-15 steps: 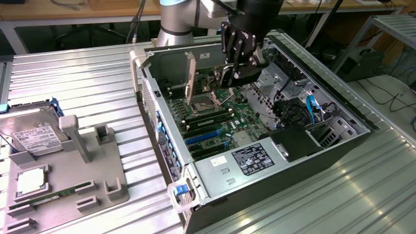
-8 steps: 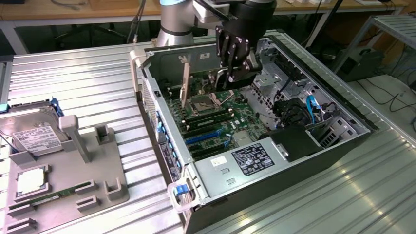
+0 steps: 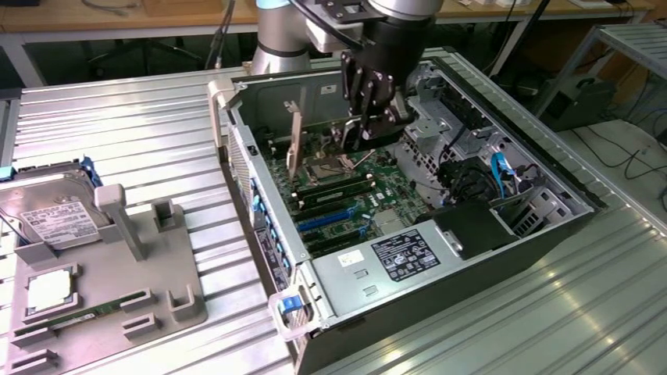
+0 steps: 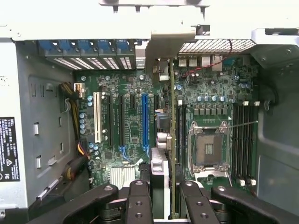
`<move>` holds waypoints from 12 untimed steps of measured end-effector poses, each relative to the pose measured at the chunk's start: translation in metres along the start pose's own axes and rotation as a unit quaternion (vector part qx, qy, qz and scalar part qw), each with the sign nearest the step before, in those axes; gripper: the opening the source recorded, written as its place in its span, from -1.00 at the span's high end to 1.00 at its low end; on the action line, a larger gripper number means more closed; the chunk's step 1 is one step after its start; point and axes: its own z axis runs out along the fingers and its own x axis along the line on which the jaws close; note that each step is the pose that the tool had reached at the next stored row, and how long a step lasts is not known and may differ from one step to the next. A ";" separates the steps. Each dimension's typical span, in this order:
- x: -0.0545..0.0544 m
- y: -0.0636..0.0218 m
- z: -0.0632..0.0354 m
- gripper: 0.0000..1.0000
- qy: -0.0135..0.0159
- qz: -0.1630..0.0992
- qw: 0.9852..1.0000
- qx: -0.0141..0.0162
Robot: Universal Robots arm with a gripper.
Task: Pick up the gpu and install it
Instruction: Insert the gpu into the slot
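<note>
Two jaws of the gripper (image 4: 167, 186) are closed on the gpu (image 4: 172, 116), which is held on edge above the motherboard (image 4: 126, 79) inside the open computer case (image 3: 261, 195). The card is seen between the blue slot (image 4: 144, 121) and the CPU socket (image 4: 208, 149), its metal bracket (image 4: 166, 44) at the rear slot openings. Whether it is seated cannot be told. The case is laid on the ribbed worktop (image 3: 136, 133). Towards the exterior view's left, a hard drive (image 3: 52, 219) is kept in a grey holder (image 3: 115, 273), well apart.
</note>
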 end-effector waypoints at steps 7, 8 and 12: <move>0.000 0.0008 0.0115 0.44 0.000 0.019 1.000 0.000; 0.000 0.0011 0.0130 0.44 0.000 0.020 1.000 0.000; 0.000 0.0077 0.0216 0.44 0.000 0.016 1.000 -0.001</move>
